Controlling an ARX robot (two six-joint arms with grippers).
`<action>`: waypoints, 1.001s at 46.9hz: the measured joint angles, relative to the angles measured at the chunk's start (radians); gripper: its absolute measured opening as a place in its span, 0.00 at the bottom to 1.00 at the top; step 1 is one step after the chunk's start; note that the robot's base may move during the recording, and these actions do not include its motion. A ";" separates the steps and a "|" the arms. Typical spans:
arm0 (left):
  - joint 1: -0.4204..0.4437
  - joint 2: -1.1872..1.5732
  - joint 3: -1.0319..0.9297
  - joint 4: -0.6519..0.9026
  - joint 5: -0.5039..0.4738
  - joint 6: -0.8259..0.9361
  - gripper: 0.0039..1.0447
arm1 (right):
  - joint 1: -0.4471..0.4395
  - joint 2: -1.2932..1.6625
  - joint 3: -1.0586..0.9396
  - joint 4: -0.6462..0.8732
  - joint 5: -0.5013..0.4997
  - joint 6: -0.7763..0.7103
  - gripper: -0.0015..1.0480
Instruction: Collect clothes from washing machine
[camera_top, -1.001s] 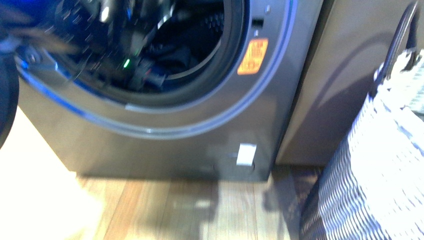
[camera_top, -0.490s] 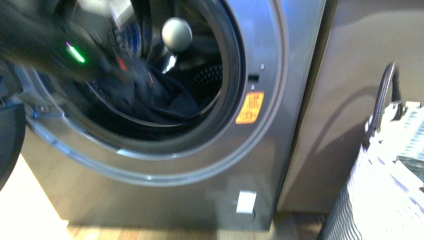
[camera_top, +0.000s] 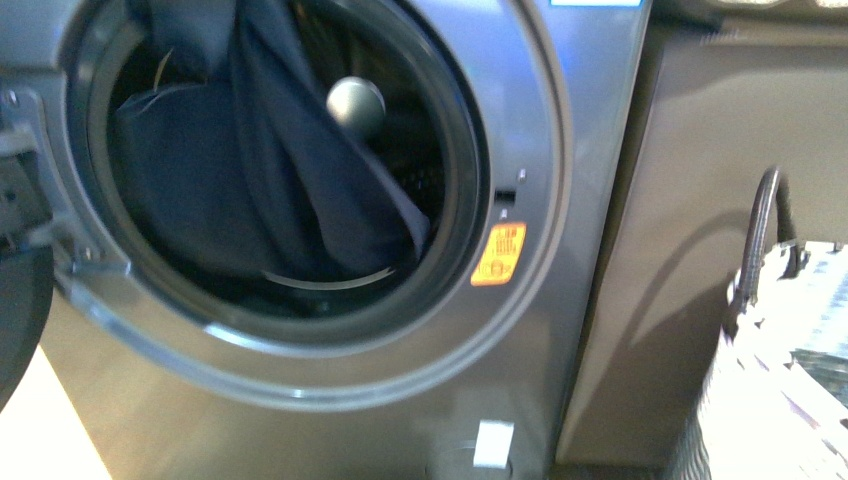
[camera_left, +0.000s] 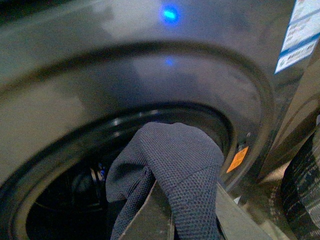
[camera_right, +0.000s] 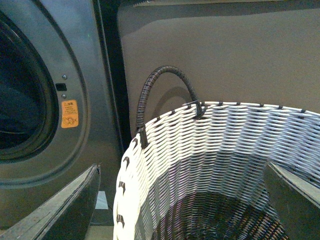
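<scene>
Clothes (camera_top: 290, 170): one dark navy garment, plain. It hangs from above the front view's top edge down through the drum mouth. Lower end rests at the inner lip of the opening, partly inside the drum.

Left wrist view: fabric bunched betw. the fingers (camera_left: 150, 220) of the left gripper (camera_left: 187, 200), jaws clenched on it, in front of the porthole.

Washing machine (camera_top: 560, 330): grey front-loader, door open at far left, mostly out of frame. Round grey knob (camera_top: 355, 103) shows inside the drum beside the garment; can't tell what it is. Orange sticker (camera_top: 499, 254) just right of the opening. Small white label (camera_top: 492, 443) low on the front. Blue light spot (camera_left: 170, 13) on the front above the mouth.

Right gripper (camera_right: 181, 167): fingers spread wide, released, over the basket (camera_right: 225, 130). Basket is white woven w/ a dark handle (camera_right: 160, 80) and stands right of the machine, near a grey side panel (camera_top: 680, 200).
</scene>
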 joint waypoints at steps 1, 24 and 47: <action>-0.003 0.000 0.013 -0.008 0.000 0.000 0.06 | 0.000 0.000 0.000 0.000 0.000 0.000 0.93; -0.153 0.261 0.850 -0.447 -0.067 0.032 0.06 | 0.000 0.000 0.000 0.000 0.000 0.000 0.93; -0.270 0.583 1.452 -0.787 -0.122 0.051 0.06 | 0.000 0.000 0.000 0.000 0.000 0.000 0.93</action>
